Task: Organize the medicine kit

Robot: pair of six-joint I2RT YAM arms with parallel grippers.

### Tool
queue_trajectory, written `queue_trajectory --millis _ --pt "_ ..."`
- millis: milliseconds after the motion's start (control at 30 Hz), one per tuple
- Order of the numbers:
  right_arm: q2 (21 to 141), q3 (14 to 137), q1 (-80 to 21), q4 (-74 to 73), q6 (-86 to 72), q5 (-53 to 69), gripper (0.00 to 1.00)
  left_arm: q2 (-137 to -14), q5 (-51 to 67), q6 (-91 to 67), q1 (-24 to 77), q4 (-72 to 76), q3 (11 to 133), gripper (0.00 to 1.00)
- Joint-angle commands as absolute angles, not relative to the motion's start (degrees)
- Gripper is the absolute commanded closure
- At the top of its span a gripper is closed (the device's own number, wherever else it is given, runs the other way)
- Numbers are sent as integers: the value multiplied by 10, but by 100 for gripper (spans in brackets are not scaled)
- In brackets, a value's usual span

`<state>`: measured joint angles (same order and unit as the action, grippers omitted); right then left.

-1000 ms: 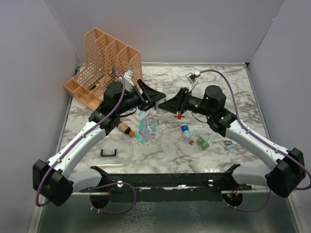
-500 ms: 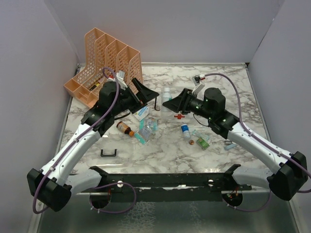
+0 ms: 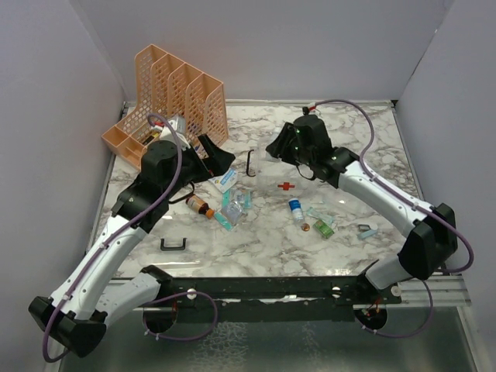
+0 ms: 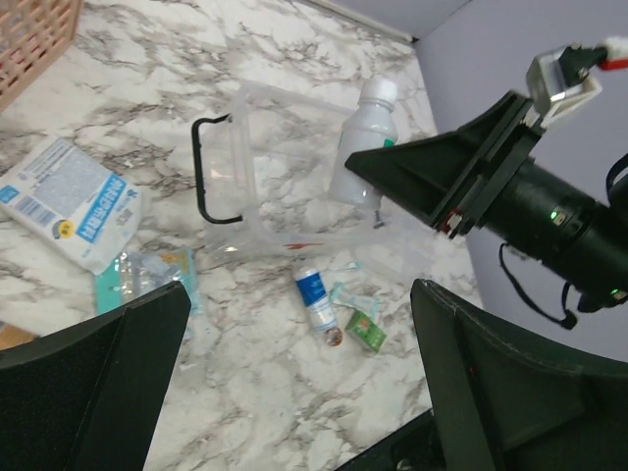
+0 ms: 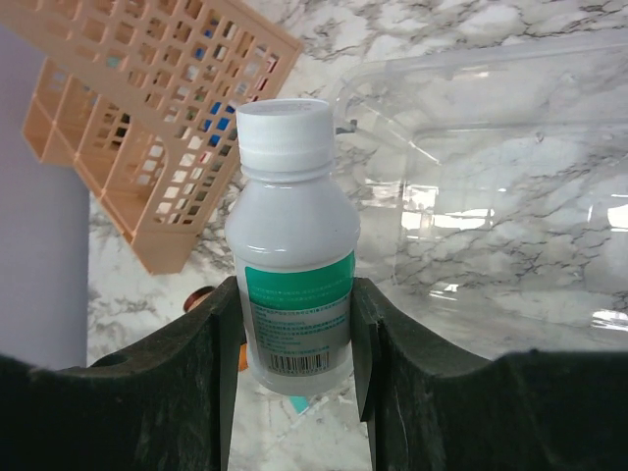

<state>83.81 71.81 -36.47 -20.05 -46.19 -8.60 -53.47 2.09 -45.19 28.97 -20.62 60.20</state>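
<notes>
Our left gripper (image 3: 215, 153) has spread wide and drawn back toward the rack (image 3: 170, 93). Our right gripper (image 3: 277, 146) has carried the white bottle (image 5: 291, 245) farther back over the kit (image 4: 294, 167).

medicine kit (image 4: 285, 172), small clear plastic rectangular box, flat on marble table (image 3: 372, 147) mid-back, see-through lid looks swung open, black handle (image 4: 197, 177) at left end, red cross mark (image 3: 287, 186) on near panel

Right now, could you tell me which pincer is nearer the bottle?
Right: the right pincer grips the bottle; the left pincer is open, apart from it.
</notes>
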Motion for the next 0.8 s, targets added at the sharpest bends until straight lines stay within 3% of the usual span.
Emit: queue_trajectory --millis 0,267,767 --pt "888 777 -358 -261 -461 -136 66 -540 -7 -361 288 -242 594 1" --pt "965 798 -319 -266 -441 -35 66 -581 -51 -332 288 -244 589 1" --pt "1090 863 -291 -302 -382 106 66 -616 -111 -340 288 -40 531 1"
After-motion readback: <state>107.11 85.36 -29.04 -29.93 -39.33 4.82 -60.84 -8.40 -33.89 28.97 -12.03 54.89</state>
